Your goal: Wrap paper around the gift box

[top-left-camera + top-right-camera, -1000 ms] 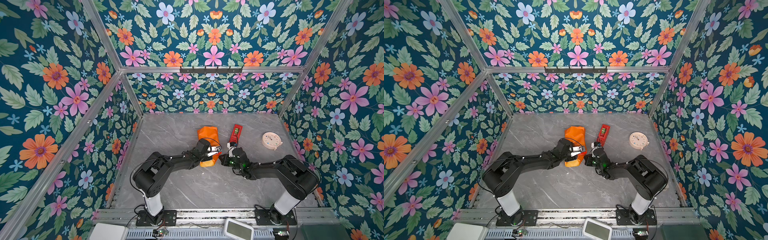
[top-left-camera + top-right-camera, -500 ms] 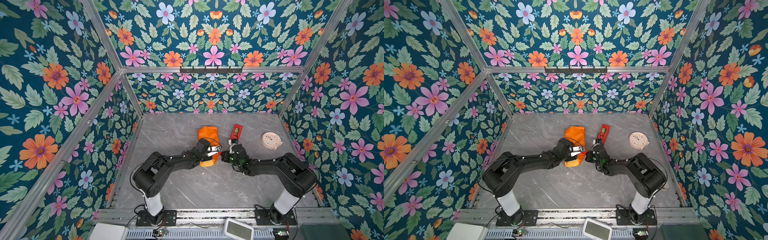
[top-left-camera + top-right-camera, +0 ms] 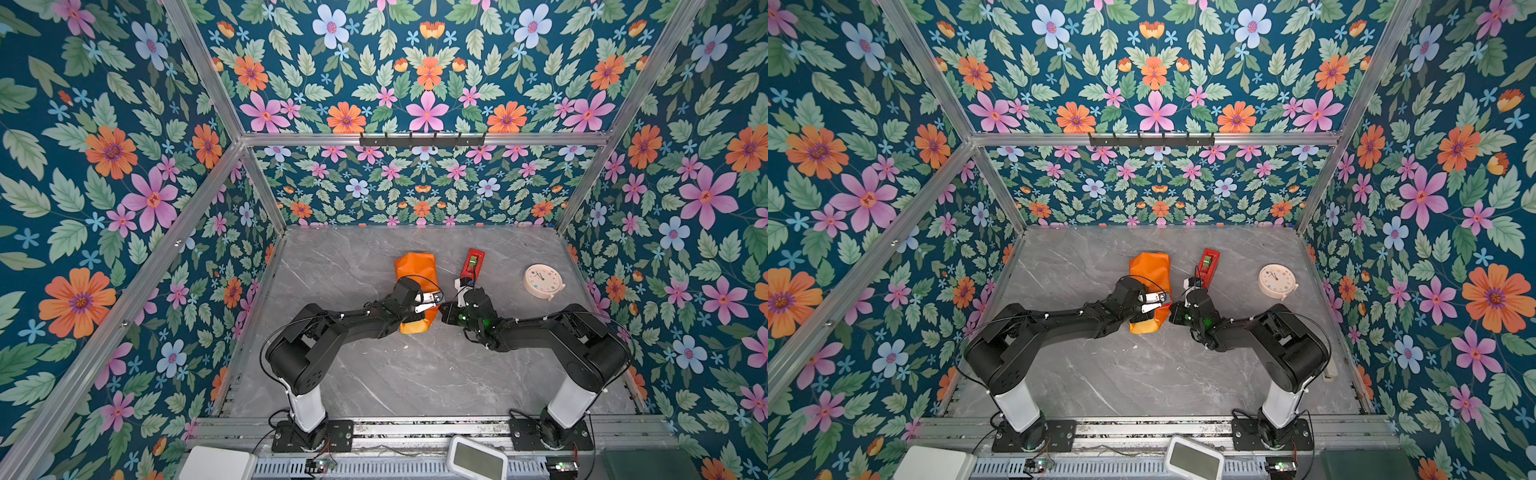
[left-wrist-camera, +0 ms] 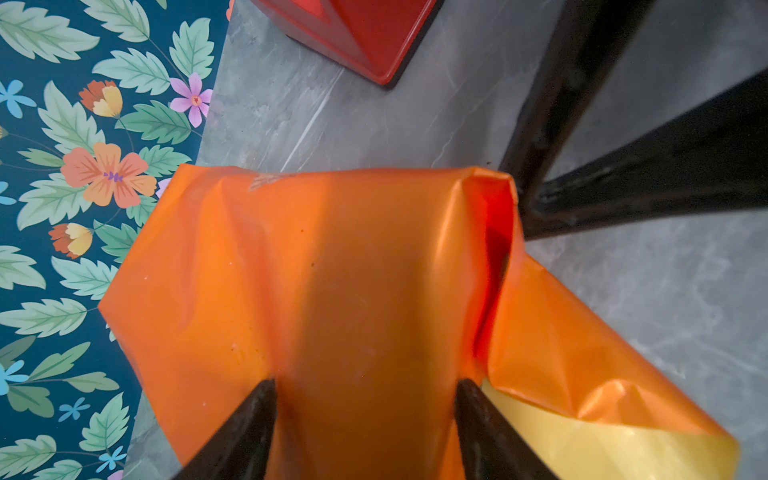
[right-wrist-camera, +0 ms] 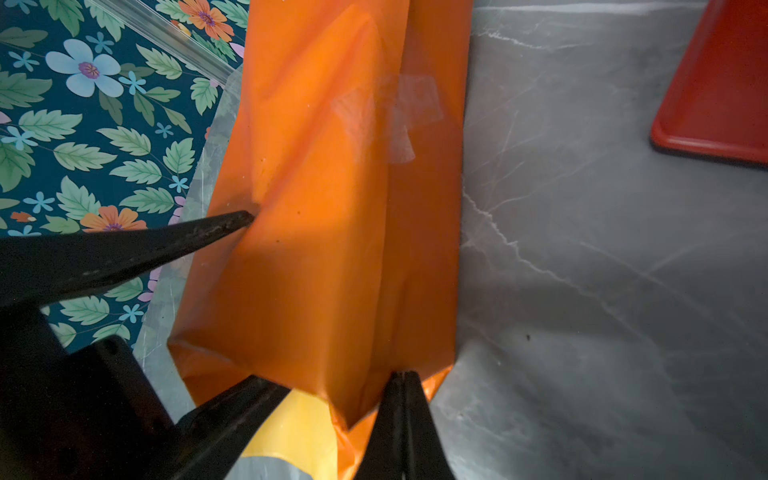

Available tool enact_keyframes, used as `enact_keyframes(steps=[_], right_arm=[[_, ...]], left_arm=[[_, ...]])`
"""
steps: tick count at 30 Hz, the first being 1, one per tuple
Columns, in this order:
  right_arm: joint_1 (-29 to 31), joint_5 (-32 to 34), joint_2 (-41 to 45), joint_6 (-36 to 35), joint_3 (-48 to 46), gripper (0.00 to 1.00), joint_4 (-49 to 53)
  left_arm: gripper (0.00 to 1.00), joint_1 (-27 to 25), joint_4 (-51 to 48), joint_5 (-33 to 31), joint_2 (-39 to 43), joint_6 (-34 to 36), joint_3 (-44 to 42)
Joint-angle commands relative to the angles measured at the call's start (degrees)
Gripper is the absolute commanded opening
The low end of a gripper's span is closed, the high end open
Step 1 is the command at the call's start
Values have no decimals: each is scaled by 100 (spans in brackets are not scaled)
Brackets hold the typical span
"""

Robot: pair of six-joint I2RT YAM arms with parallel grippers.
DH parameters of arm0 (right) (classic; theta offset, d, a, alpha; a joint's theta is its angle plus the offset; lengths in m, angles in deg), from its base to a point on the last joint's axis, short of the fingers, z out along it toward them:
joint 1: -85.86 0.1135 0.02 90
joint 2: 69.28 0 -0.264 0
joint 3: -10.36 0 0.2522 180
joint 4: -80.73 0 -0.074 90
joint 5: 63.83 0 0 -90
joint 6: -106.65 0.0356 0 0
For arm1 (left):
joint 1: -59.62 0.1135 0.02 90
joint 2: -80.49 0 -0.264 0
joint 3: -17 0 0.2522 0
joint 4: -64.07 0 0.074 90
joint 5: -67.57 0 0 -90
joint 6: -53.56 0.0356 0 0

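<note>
One large creased sheet of paper (image 3: 413, 270), glossy orange outside and yellow inside, folded into a long boxy bundle near the middle of the grey marble-patterned worktop (image 3: 374, 374), toward the back; contents hidden. Strip of clear tape (image 5: 386, 112) stuck across a seam of the bundle. Yellow flap (image 4: 602, 449) loose at the end nearest the arm bases. Left end effector (image 4: 365, 388) on that same end, fingers (image 4: 249, 424) apart, gripping the bundle between them. Right end effector (image 5: 402, 374) closed tight, tips together at the folded corner just beside the left one; paper pinched between them or not, impossible to tell. Narrow red plastic tape dispenser (image 3: 473, 262) just right of the bundle, apart from it. Round cream clock (image 3: 540, 280) further right, face up. Floral-patterned walls (image 3: 124, 166) all around.
</note>
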Motion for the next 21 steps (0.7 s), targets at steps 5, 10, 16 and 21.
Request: enact_keyframes(steps=[5, 10, 16, 21], right_arm=[[23, -438, -37, 18, -107, 4, -673], [28, -483, -69, 66, -220, 5, -818], [32, -414, -142, 77, -137, 5, -854], [30, -449, -218, 71, -57, 4, -874]], left_arm=[[68, 5, -1501, 289, -127, -89, -72], [68, 6, -1504, 281, -126, -89, -68], [67, 7, -1523, 272, -126, -89, -68], [67, 5, -1531, 272, -125, -81, -59]])
